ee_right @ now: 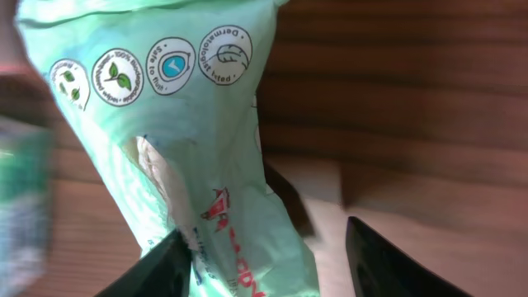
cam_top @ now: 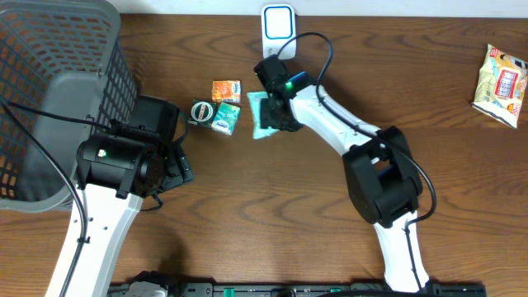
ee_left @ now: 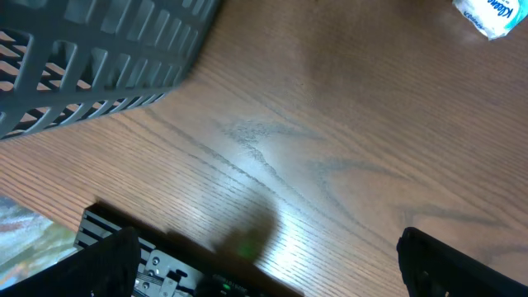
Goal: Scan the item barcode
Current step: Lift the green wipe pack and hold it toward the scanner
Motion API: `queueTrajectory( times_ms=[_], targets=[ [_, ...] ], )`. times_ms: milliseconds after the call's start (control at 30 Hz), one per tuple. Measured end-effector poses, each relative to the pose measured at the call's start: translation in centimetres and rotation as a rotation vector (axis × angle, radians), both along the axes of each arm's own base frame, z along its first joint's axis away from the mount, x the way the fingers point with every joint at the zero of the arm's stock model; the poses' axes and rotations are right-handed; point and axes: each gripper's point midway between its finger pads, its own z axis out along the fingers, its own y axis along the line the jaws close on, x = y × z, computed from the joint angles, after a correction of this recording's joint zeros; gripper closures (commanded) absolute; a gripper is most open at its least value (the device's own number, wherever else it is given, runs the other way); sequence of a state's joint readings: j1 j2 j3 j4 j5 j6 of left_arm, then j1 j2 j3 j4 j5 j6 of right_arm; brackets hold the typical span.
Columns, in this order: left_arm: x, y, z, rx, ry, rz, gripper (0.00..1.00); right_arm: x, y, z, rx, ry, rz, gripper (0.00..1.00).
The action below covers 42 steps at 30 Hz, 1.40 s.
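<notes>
The item is a pale green plastic packet [cam_top: 259, 116] lying on the wooden table, just below a white scanner [cam_top: 278, 22] at the back edge. My right gripper [cam_top: 277, 110] is down over it. In the right wrist view the packet [ee_right: 190, 148] stands between the two dark fingers. The left finger [ee_right: 157, 272] touches it and a gap remains before the right one [ee_right: 396, 264], so my right gripper [ee_right: 264, 247] is still open. No barcode shows on the packet. My left gripper [ee_left: 268, 264] is open and empty over bare table, in front of the basket.
A grey basket [cam_top: 58, 91] fills the back left, with its wall [ee_left: 91, 49] close to my left wrist. An orange packet [cam_top: 226, 90], a black packet with a round logo [cam_top: 202, 110] and a teal packet [cam_top: 224, 121] lie left of the item. A snack bag [cam_top: 501, 85] lies far right.
</notes>
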<state>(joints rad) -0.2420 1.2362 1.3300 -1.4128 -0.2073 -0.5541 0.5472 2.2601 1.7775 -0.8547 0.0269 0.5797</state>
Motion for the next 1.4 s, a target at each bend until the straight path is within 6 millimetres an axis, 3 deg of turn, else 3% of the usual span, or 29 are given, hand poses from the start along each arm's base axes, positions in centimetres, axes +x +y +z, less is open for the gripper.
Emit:
queueTrajectory(
  times_ms=[67, 167, 333, 533, 633, 833, 1167, 1267, 1400],
  targets=[
    [0.0, 0.0, 0.0, 0.0, 0.0, 0.0, 0.02, -0.3, -1.5, 0.1, -0.041, 0.019, -0.011, 0.51],
    [0.0, 0.0, 0.0, 0.0, 0.0, 0.0, 0.02, -0.7, -3.1, 0.4, -0.088, 0.041, -0.012, 0.39],
    [0.0, 0.0, 0.0, 0.0, 0.0, 0.0, 0.02, -1.7, -4.2, 1.7, -0.133, 0.056, 0.022, 0.31],
    [0.0, 0.0, 0.0, 0.0, 0.0, 0.0, 0.02, 0.3, -2.2, 5.8, -0.081, -0.106, 0.12, 0.31],
    [0.0, 0.0, 0.0, 0.0, 0.0, 0.0, 0.02, 0.5, -0.7, 6.6, -0.078, -0.157, 0.21, 0.33],
    [0.0, 0.0, 0.0, 0.0, 0.0, 0.0, 0.02, 0.6, 0.4, 6.1, -0.132, -0.198, 0.292, 0.37],
    [0.0, 0.0, 0.0, 0.0, 0.0, 0.0, 0.02, 0.2, -0.9, 1.7, -0.233, -0.117, 0.29, 0.39],
    [0.0, 0.0, 0.0, 0.0, 0.0, 0.0, 0.02, 0.1, -1.2, 1.8, -0.258, -0.117, 0.289, 0.43],
    [0.0, 0.0, 0.0, 0.0, 0.0, 0.0, 0.02, -0.8, -2.6, 2.0, -0.376, -0.105, 0.296, 0.38]
  ],
)
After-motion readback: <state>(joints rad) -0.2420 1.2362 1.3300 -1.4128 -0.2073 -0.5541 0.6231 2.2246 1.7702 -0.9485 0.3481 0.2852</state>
